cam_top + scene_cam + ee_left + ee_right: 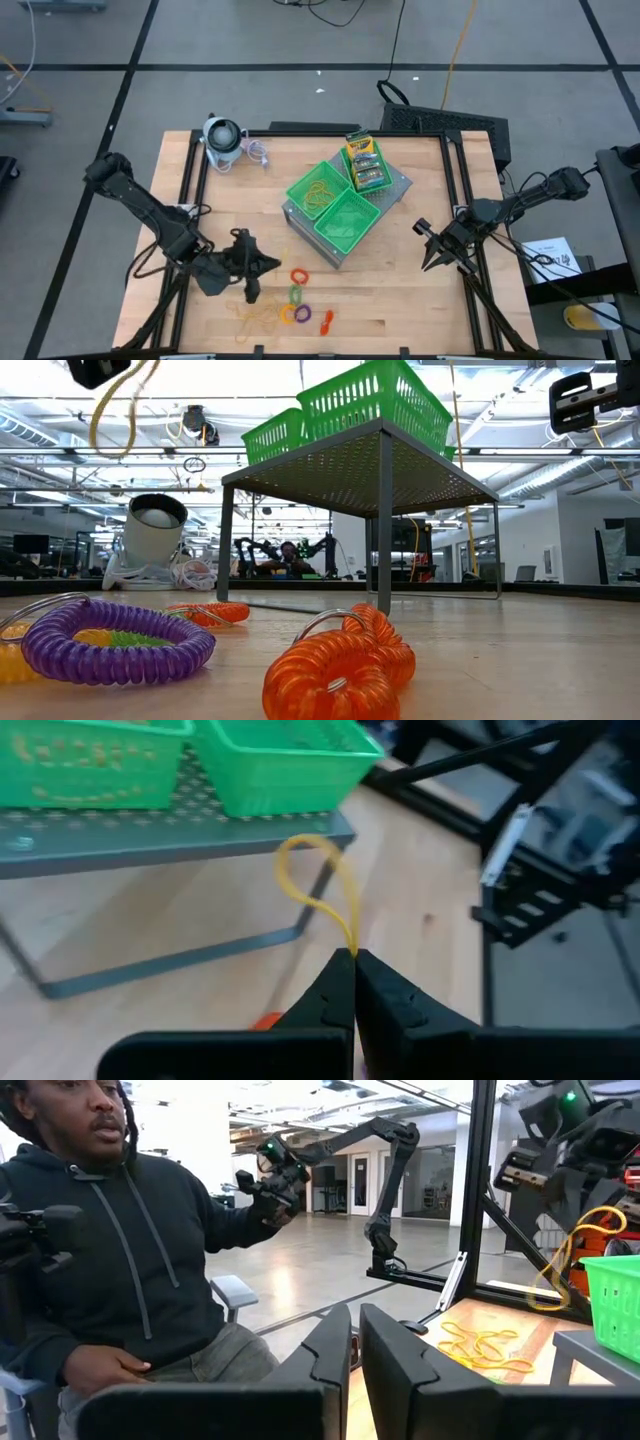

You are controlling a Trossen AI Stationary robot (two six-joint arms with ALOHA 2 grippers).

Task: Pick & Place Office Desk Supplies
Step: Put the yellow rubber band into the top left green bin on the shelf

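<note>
On the wooden table (pixel 400 300), a grey metal stand (pixel 400 455) carried three green trays (pixel 345 222); the farthest one held the card boxes (pixel 364 163), the left one some rubber bands. Near the front edge lay coiled rings (pixel 296 296) in orange, green, purple and red, with a tangle of loose bands (pixel 250 320) beside them. The left gripper (pixel 354 960) hung above the table near these rings, its fingers pinched together on one yellow rubber band (pixel 315 885) that hung down from the tips. The right gripper (pixel 432 248) waited by the right edge, its fingers slightly parted and holding nothing. A round grey-white gadget (pixel 222 140) stood at the far left corner. Beyond the table lay a grey taped floor (pixel 250 40); a seated person in a dark hoodie (pixel 130 1250) showed in the right wrist view.
</note>
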